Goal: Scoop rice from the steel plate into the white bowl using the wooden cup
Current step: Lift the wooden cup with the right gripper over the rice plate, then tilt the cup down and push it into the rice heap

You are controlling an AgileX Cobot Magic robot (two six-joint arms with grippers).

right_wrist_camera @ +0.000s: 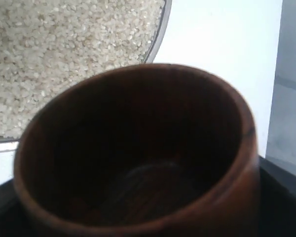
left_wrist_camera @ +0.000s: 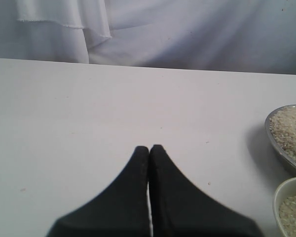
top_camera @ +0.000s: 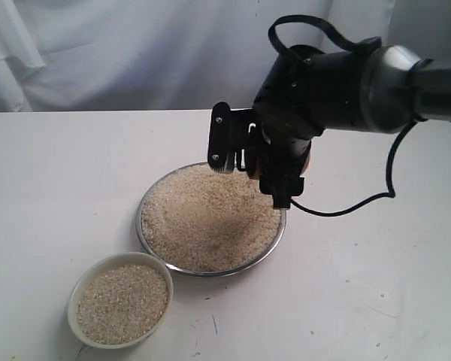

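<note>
White tabletop point(top_camera: 60, 188) all round. Over the steel plate point(top_camera: 210, 272), at the edge farthest from the white bowl point(top_camera: 79, 289), the right gripper point(top_camera: 252, 167) clamps the empty wooden cup point(right_wrist_camera: 138, 163). The left gripper point(left_wrist_camera: 149, 150) has its fingers point(left_wrist_camera: 135, 170) pressed together. Dig too steeply and rice point(top_camera: 203, 218) may slop over the rim.

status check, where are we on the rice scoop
Left gripper shut, idle over table. Right gripper holds wooden cup, empty, over steel plate edge. White bowl holds rice. Nothing blocking.

Lab-like setup, white table point(top_camera: 60, 188), draped backdrop point(top_camera: 98, 53)
</note>
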